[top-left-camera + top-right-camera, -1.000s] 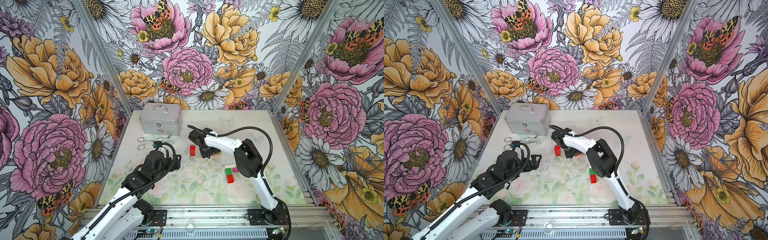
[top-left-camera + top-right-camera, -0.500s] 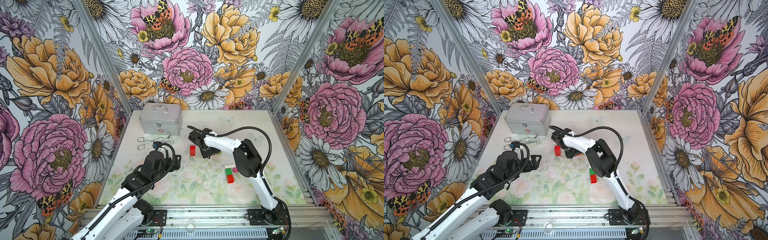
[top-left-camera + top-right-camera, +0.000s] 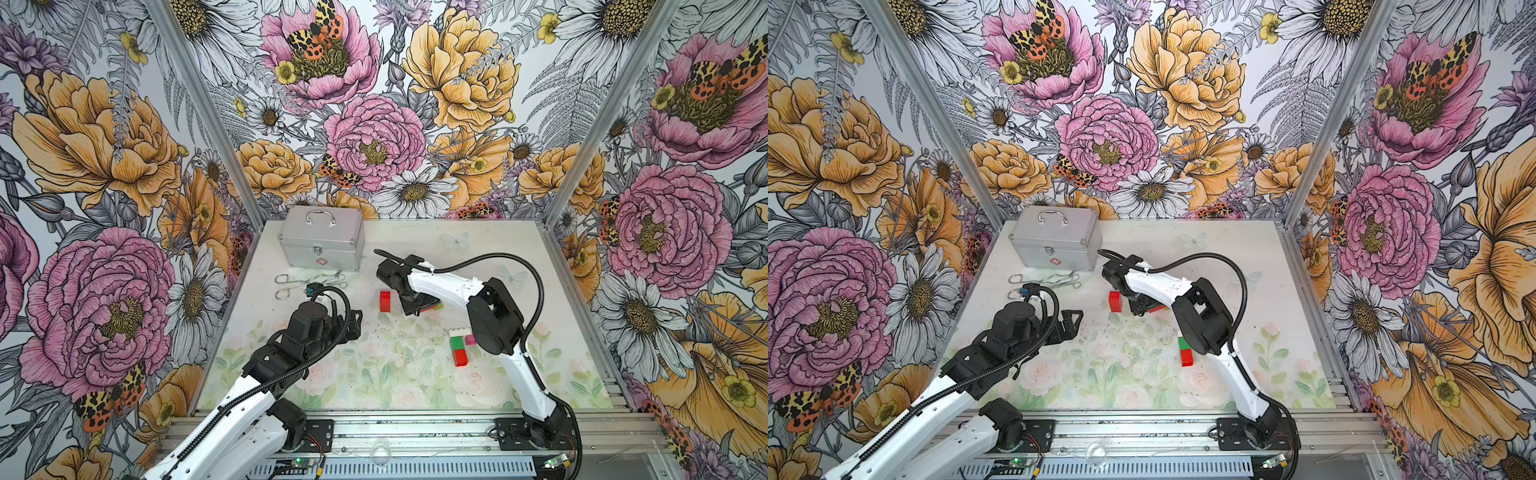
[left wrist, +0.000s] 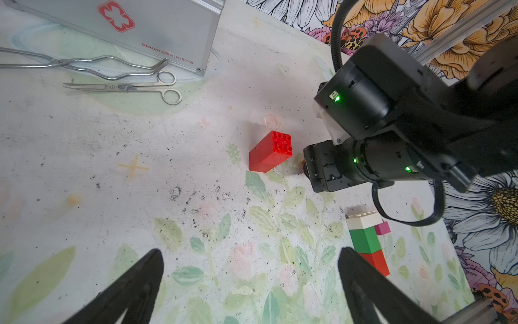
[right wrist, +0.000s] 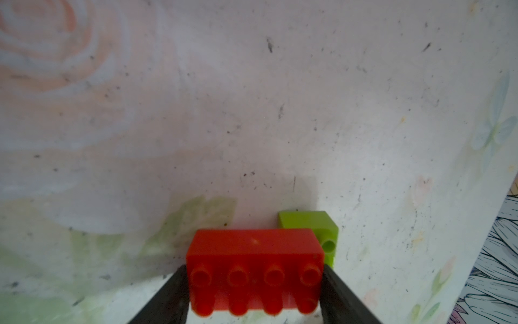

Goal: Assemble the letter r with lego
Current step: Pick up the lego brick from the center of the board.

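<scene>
My right gripper (image 5: 254, 270) is low over the mat, with a finger against each end of a red lego brick (image 5: 252, 249) that lies on its side, studs toward the camera. A lime brick (image 5: 311, 224) sits touching that brick's far corner. In both top views the right gripper (image 3: 417, 305) hides most of this pair. Just left of it a second red brick (image 3: 385, 301) stands alone. Nearer the front lies a joined row of white (image 3: 457, 332), dark green (image 3: 457, 344) and red (image 3: 460, 357) bricks, with a pink brick (image 3: 471, 340) at its side. My left gripper (image 4: 249, 252) hovers open and empty at the left.
A silver metal case (image 3: 322, 241) stands at the back left. Metal scissors and forceps (image 3: 309, 280) lie in front of it. The right arm's elbow (image 3: 494, 320) hangs beside the brick row. Walls close in the mat on three sides.
The right gripper's fingers have narrowed onto the ends of the red brick, and its wrist has shifted slightly. The left arm and the other bricks have not moved.
</scene>
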